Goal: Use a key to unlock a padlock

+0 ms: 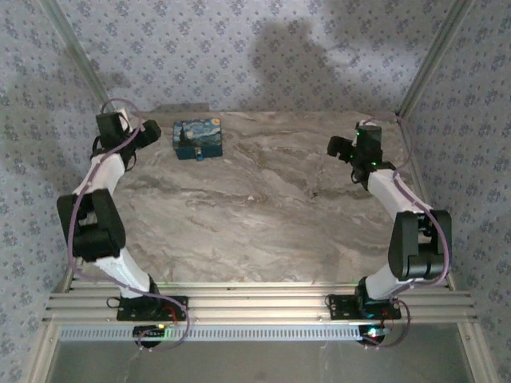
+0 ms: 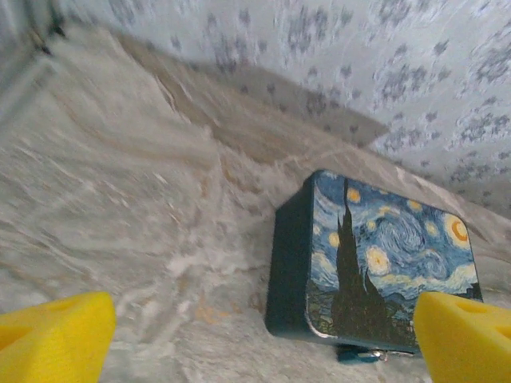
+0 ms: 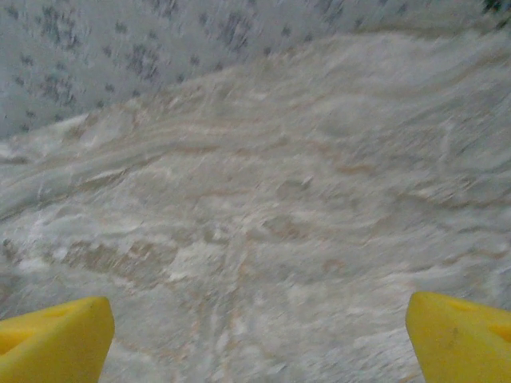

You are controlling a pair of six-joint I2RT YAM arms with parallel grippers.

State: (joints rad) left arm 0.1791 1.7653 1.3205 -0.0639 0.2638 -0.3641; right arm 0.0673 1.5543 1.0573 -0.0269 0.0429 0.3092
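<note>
Left tool (image 2: 259, 345) and right tool (image 3: 255, 343) both spread wide, nothing held; padlock (image 2: 359, 353) just ahead of the left tool.
Left wrist view: the two yellow fingers (image 2: 56, 335) sit far apart at the frame's bottom corners. The small blue padlock lies just ahead of the tool, close inside the finger on the view's right, touching the near edge of a dark box (image 2: 383, 255) with a swirl-painted lid. A pale glint sits on the padlock; I cannot tell whether it is the key. The box lies flat, past the fingertips, patterned wall (image 2: 415, 72) beyond. The right tool hovers over bare surface, well apart from the box.
</note>
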